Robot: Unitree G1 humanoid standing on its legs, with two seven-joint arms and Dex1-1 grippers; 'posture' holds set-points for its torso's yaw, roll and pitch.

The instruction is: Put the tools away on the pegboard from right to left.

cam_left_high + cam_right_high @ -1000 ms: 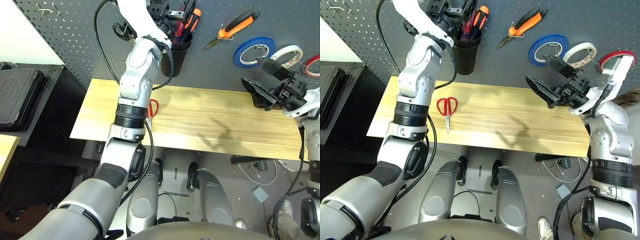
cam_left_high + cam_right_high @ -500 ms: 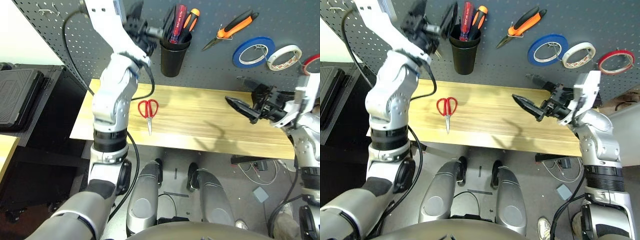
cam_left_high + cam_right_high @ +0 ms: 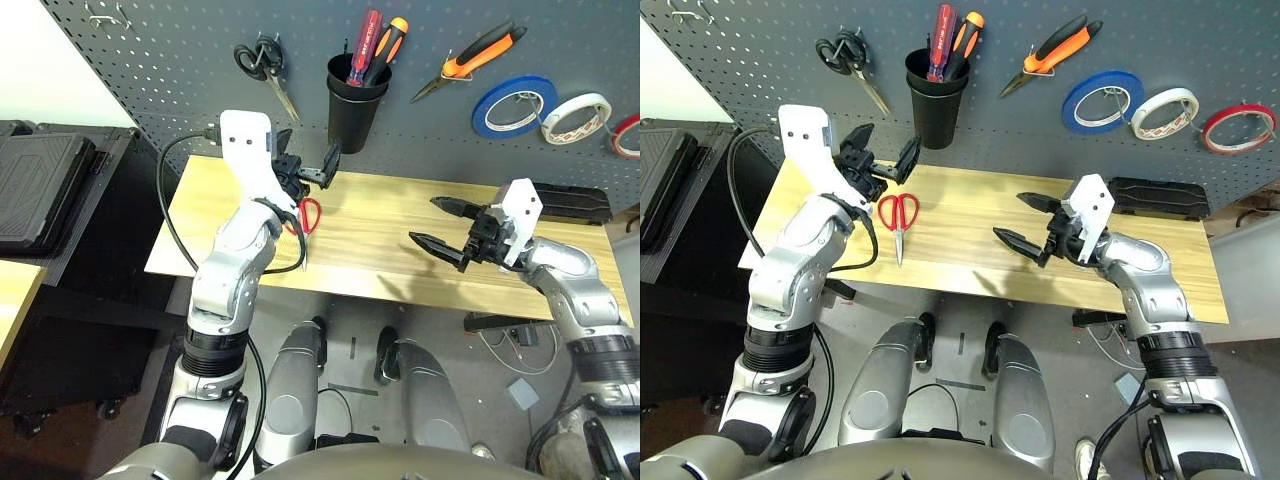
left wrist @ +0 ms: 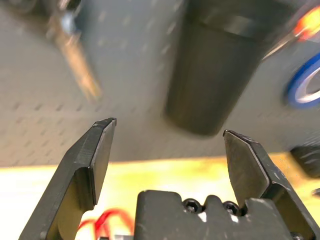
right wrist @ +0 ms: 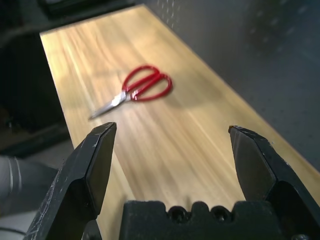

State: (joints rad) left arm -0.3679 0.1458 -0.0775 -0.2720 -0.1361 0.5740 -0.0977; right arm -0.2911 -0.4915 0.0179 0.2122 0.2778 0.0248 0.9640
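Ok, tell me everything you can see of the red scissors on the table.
The red scissors have two glossy red loop handles, plastic by the look, and thin silver metal blades, shut together. They lie flat on the wooden table, toward its left end, handles toward the pegboard and blade tips pointing at the near edge. Only the table touches them. The left gripper hovers open well above and behind the handles, not touching.

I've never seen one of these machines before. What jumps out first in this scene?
The red-handled scissors lie on the wooden table, well below the open left gripper. The open right gripper hovers over the table's right half. Behind them, the dark pegboard carries black-handled scissors, a black cup with a red-handled screwdriver in it, orange-and-black pliers, and blue, white and red tape rings.
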